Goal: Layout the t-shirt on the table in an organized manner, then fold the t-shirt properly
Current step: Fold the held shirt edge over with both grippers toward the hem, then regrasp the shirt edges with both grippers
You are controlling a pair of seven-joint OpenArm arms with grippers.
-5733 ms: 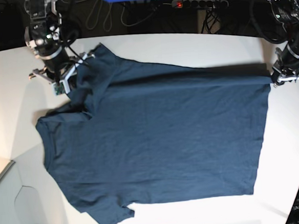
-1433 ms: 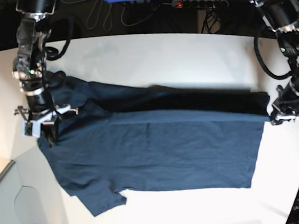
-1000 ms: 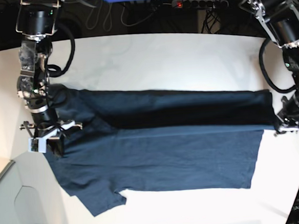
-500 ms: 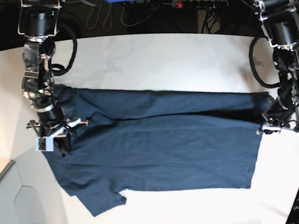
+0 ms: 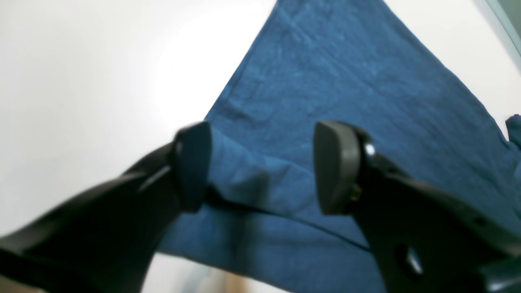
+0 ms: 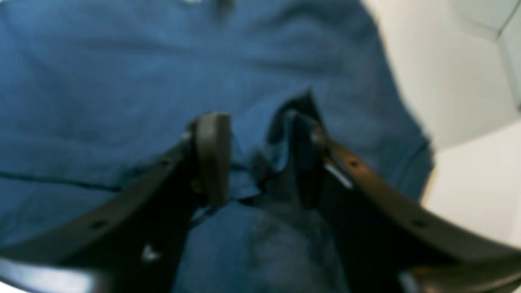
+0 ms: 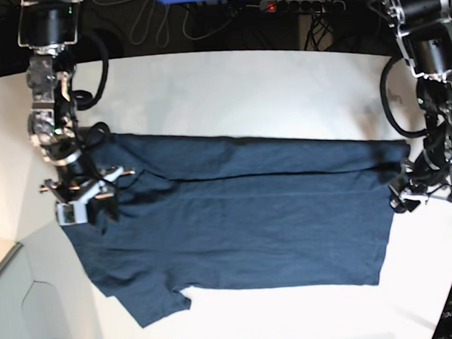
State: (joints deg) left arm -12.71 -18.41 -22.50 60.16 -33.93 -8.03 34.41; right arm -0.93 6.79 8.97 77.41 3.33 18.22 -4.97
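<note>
the t-shirt is lying spread across the middle of the table, and its far long side is sitting doubled over toward the middle, making a straight crease that is running from the sleeve end to the hem end. judging by that, the laying-out step is looking finished and 1 lengthwise fold is looking made, while the near sleeve is sticking out unfolded at the front edge, so the near side and the crosswise folds are looking left to do. the left gripper is sitting at the hem corner, on the right of the base view, with its 2 pads standing wide apart; a soft ridge of blue cloth is lying between them but neither pad is pressing on it, so it is gripping nothing. the right gripper is sitting at the shoulder end, on the left of the base view, with its pads parted by a narrower gap; a bunch of cloth is filling that gap, yet the wrist view is blurred and it is hard to tell whether the pads are pinching it or only straddling it. both arms are sitting low over the cloth at opposite ends of the crease, and the white top is showing bare all around the shirt.
</note>
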